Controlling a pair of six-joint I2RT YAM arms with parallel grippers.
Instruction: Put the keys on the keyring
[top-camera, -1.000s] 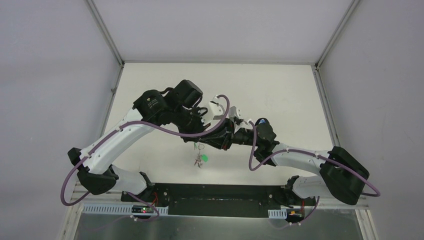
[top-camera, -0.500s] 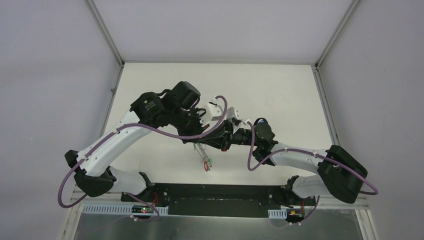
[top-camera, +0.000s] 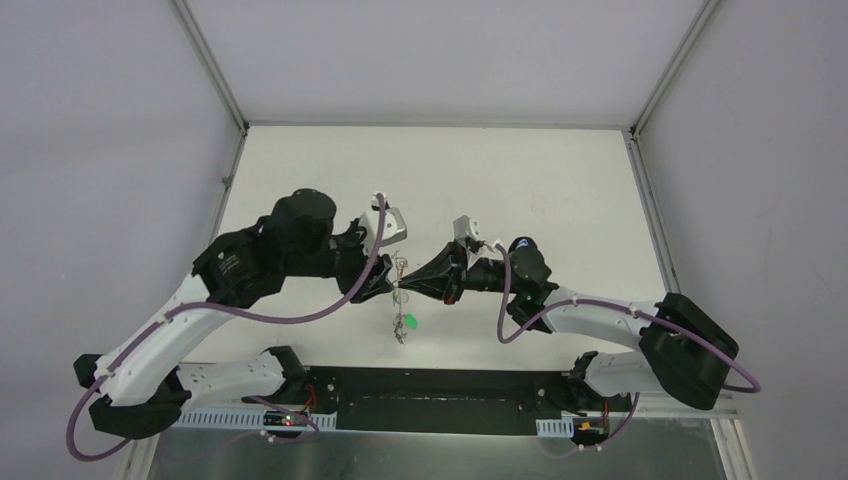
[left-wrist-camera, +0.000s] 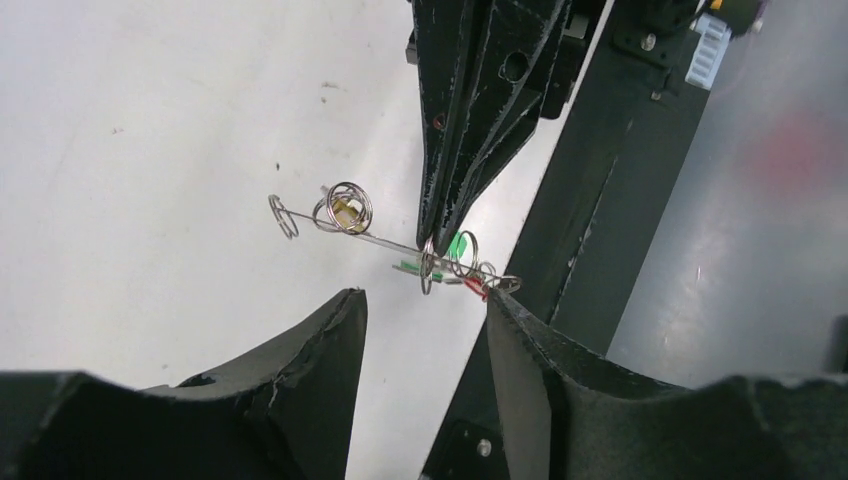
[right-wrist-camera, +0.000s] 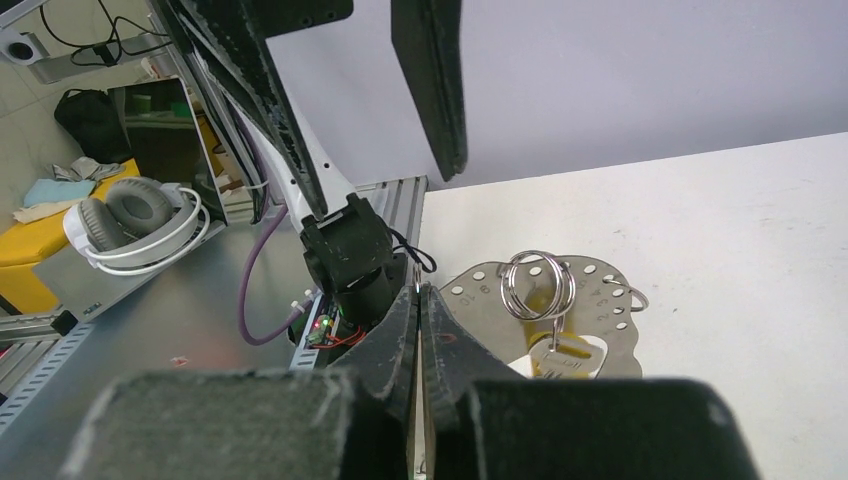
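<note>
While the right gripper (left-wrist-camera: 432, 236) is clenched on the keyring (left-wrist-camera: 385, 241), holding it clear of the table (top-camera: 560, 180) between the two arms, the left gripper (left-wrist-camera: 425, 300) is released, its fingers (left-wrist-camera: 335, 330) spread just short of the ring and touching nothing. The keys (left-wrist-camera: 345, 211) sit along the keyring: a yellow-tagged one to one side of the grip, green- and red-tagged ones just past it.

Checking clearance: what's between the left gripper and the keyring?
Nothing. The left wrist view shows the open left gripper clear of the keyring, which the right gripper pinches.
</note>
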